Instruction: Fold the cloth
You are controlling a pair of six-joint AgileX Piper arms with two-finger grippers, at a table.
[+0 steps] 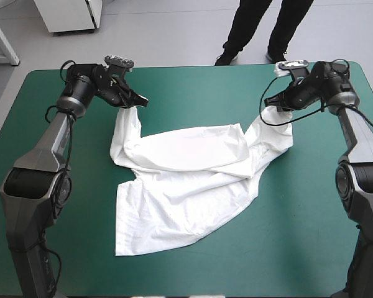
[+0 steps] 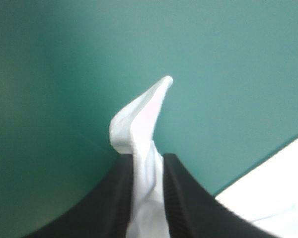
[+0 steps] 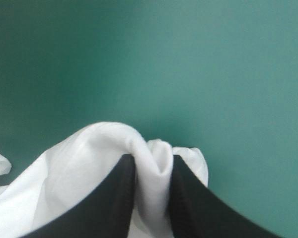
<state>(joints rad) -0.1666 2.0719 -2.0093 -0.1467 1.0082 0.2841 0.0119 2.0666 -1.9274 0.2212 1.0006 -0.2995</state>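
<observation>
The white T-shirt (image 1: 180,186) lies partly spread on the teal-green cover, rumpled across the middle, with one end reaching toward the near edge. My left gripper (image 1: 138,102) is opening to let go of a corner of it at the far left, and that corner hangs down from the fingers. In the left wrist view a pointed tip of the T-shirt (image 2: 144,119) sticks out past my left gripper (image 2: 148,161). My right gripper (image 1: 271,103) is opening to let go of another corner at the far right. The right wrist view shows a fold of the T-shirt (image 3: 114,148) between the opening fingers of my right gripper (image 3: 154,161).
Bare teal-green cover (image 1: 311,217) surrounds the T-shirt on the near left, near right and along the far edge.
</observation>
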